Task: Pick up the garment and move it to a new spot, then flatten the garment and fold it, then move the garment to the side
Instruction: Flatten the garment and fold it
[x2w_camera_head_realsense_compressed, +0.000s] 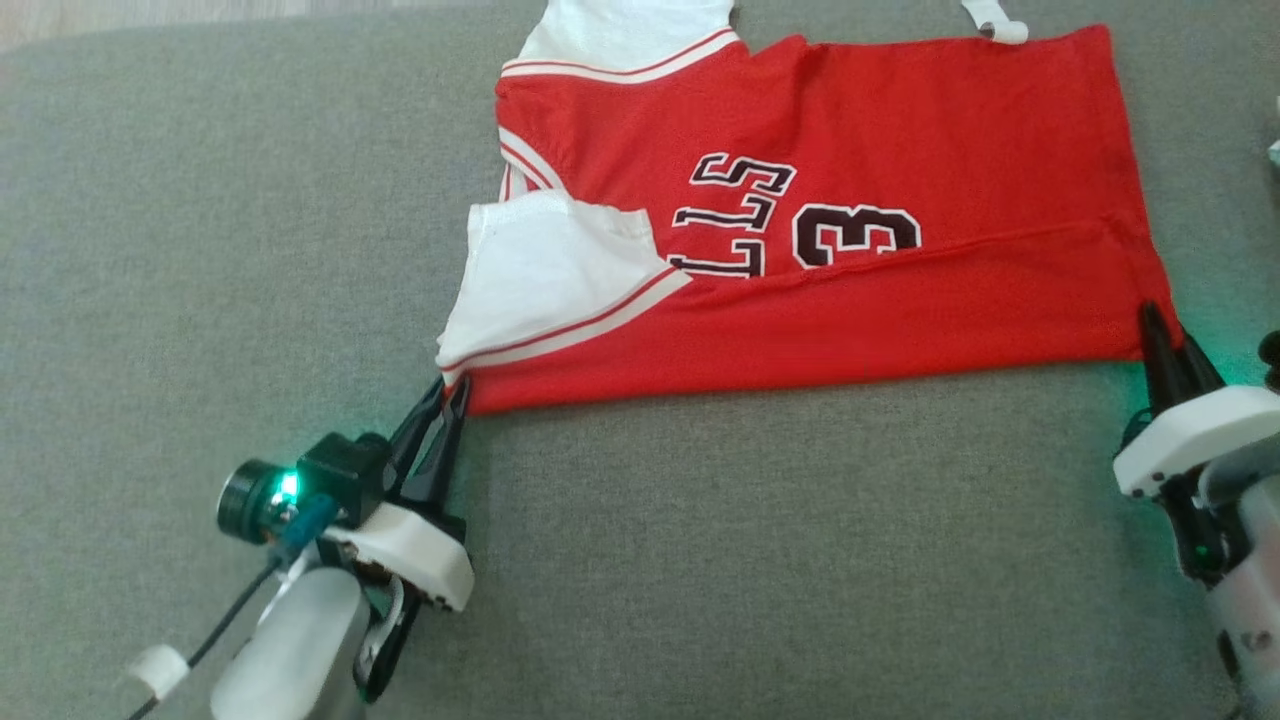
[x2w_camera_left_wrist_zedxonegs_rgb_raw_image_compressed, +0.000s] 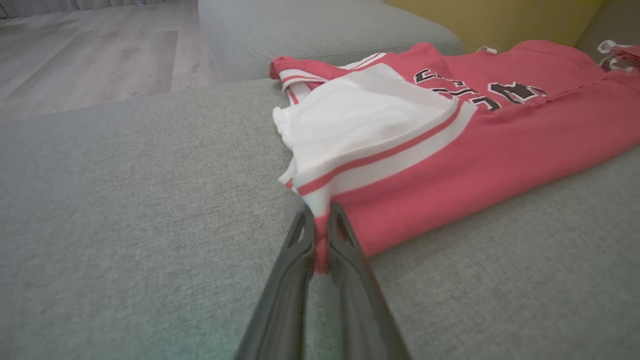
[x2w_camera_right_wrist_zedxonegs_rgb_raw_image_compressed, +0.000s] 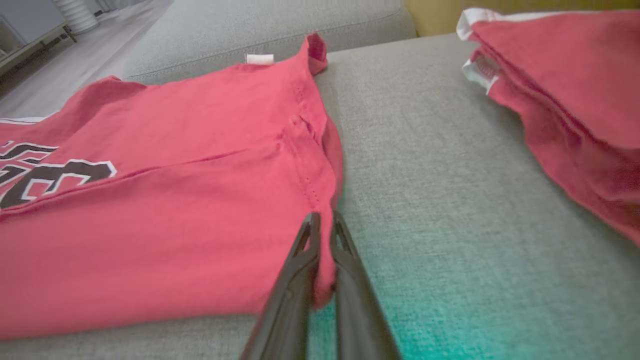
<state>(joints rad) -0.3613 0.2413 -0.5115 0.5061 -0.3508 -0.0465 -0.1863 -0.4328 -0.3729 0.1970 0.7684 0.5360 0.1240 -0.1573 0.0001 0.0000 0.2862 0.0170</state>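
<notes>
Lying flat on the grey sofa cushion (x2w_camera_head_realsense_compressed: 700, 560), the red garment (x2w_camera_head_realsense_compressed: 900, 150) spreads from the centre of the head view out toward 2 o'clock. Its near long edge is folded over onto the body, so the black-and-white lettering (x2w_camera_head_realsense_compressed: 800, 220) is partly covered. The left gripper (x2w_camera_head_realsense_compressed: 452, 388) reaches in from 7 o'clock with its fingers clamped on the near corner just below the white sleeve (x2w_camera_head_realsense_compressed: 545, 270); the left wrist view shows red and white cloth pinched between them (x2w_camera_left_wrist_zedxonegs_rgb_raw_image_compressed: 320, 220). The right gripper (x2w_camera_head_realsense_compressed: 1152, 322), coming in from 4 o'clock, has its fingers pressed together on the opposite near corner at the hem (x2w_camera_right_wrist_zedxonegs_rgb_raw_image_compressed: 322, 222). A second red cloth (x2w_camera_right_wrist_zedxonegs_rgb_raw_image_compressed: 575, 90) lies at 2 o'clock in the right wrist view, well apart.
</notes>
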